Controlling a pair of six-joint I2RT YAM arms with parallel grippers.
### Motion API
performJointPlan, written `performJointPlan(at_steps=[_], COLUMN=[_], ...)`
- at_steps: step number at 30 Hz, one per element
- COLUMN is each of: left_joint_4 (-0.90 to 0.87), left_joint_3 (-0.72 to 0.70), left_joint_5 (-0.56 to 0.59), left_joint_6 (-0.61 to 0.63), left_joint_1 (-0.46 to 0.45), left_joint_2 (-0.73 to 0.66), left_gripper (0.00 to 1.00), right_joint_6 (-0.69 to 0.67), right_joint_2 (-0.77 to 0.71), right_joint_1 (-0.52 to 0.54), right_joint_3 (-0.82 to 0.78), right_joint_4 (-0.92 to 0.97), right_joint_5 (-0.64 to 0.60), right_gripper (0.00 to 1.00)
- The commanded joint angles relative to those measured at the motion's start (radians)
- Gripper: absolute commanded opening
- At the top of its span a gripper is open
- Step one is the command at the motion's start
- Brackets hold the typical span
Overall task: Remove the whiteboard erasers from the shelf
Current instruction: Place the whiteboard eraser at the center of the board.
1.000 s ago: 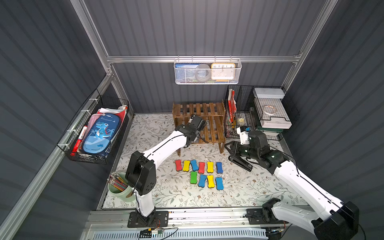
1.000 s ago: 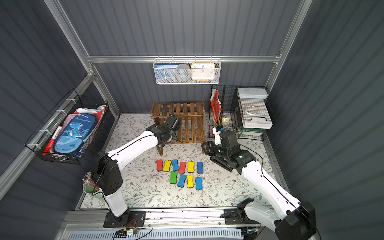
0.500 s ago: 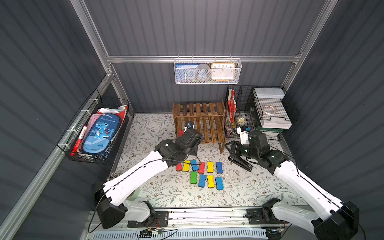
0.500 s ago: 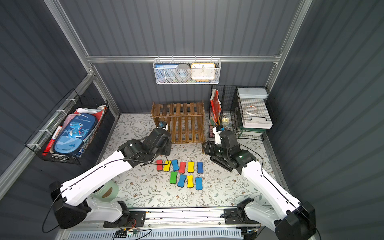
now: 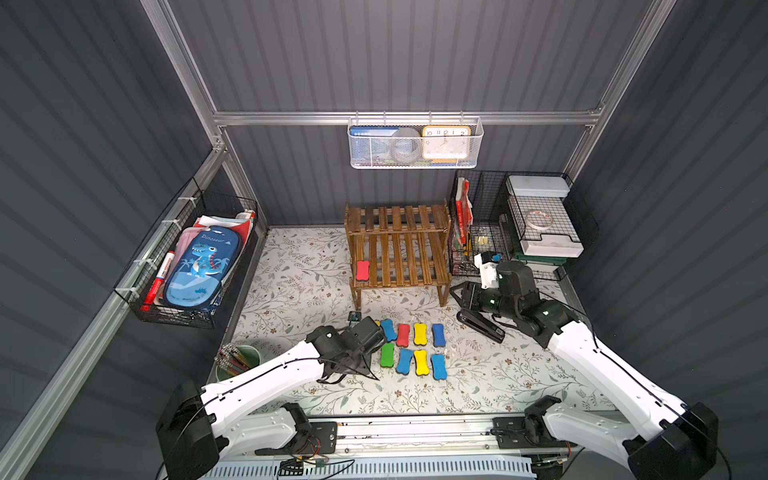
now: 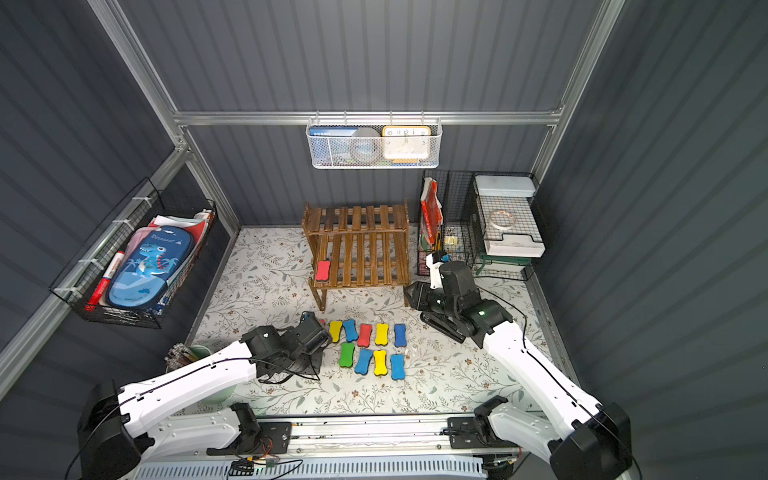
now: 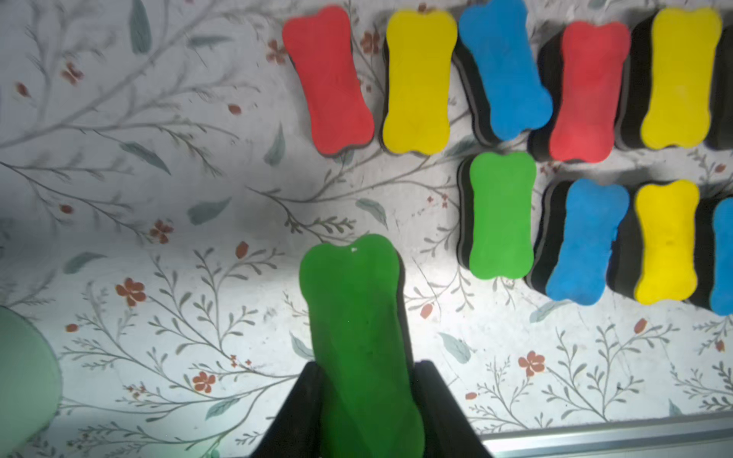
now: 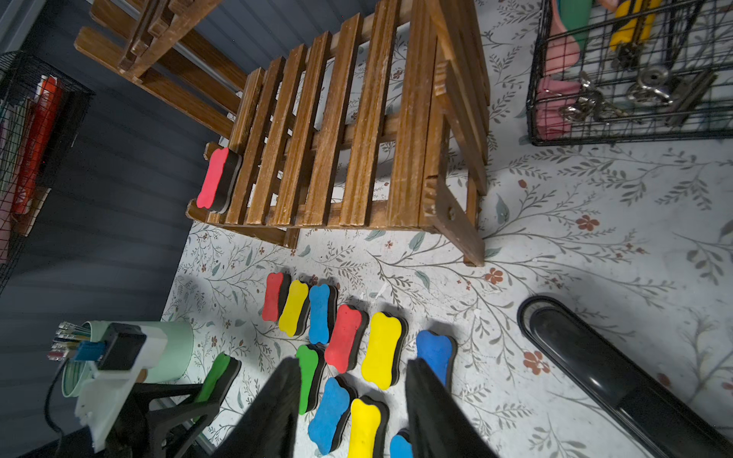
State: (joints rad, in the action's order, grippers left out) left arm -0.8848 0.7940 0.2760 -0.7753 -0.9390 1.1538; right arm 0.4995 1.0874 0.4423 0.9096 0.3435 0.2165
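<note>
The left gripper (image 7: 367, 374) holds a green eraser (image 7: 351, 309) tight between its two black fingers (image 7: 305, 400). The green top faces up. The eraser is low over the flowery table (image 7: 178, 238), next to the other erasers but not touching them. I cannot tell if it touches the table. The other erasers (image 6: 365, 335) lie on the table in two rows, in front of the shelf (image 5: 399, 249). The row nearer the shelf goes red, yellow, blue, red, yellow, blue. The second row goes green, blue, yellow, blue. Some of them touch each other. One red eraser (image 5: 363, 270) is on the low step of the shelf, at the end on the left arm's side, and both top views show it there. The top step of the shelf is bare wood. The right gripper (image 8: 353, 380) is up in the air near the right end of the shelf, with its jaws apart and nothing between them. A black stapler (image 5: 480, 326) lies on the table under the right arm. A green cup of pencils (image 5: 239, 361) stands beside the left arm.
</note>
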Motion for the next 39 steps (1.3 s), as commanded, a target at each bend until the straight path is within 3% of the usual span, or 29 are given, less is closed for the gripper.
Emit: performJointPlan(at_steps=[1, 11, 17, 23, 33, 39], left_joint_4=[0.083, 0.219, 0.192, 0.209, 0.166, 0.078], left_joint_3=[-0.029, -0.011, 0.03, 0.023, 0.031, 0.096], left_joint_5=[-0.078, -0.052, -0.013, -0.006, -0.004, 0.011], left_joint_6=[-0.045, 0.011, 0.033, 0.04, 0.045, 0.032], left_joint_1=[-0.004, -0.004, -0.004, -0.004, -0.004, -0.004], left_joint_2=[0.029, 0.199, 0.277, 0.294, 0.288, 0.18], left_gripper=[0.36, 0.37, 0.37, 0.4, 0.55, 0.63], right_joint_6=[0.002, -0.006, -0.01, -0.01, -0.008, -0.008], right_joint_2=[0.006, 0.006, -0.003, -0.011, -0.011, -0.017], right_joint_1=[-0.002, -0.004, -0.005, -0.006, -0.005, -0.006], right_joint_3=[-0.006, 0.003, 0.005, 0.002, 0.006, 0.014], right_joint_4=[-0.016, 0.001, 0.011, 0.014, 0.015, 0.019], right_joint_5=[-0.008, -0.017, -0.022, -0.025, -0.023, -0.023], right_gripper=[0.48, 0.48, 0.48, 0.48, 0.48, 0.48])
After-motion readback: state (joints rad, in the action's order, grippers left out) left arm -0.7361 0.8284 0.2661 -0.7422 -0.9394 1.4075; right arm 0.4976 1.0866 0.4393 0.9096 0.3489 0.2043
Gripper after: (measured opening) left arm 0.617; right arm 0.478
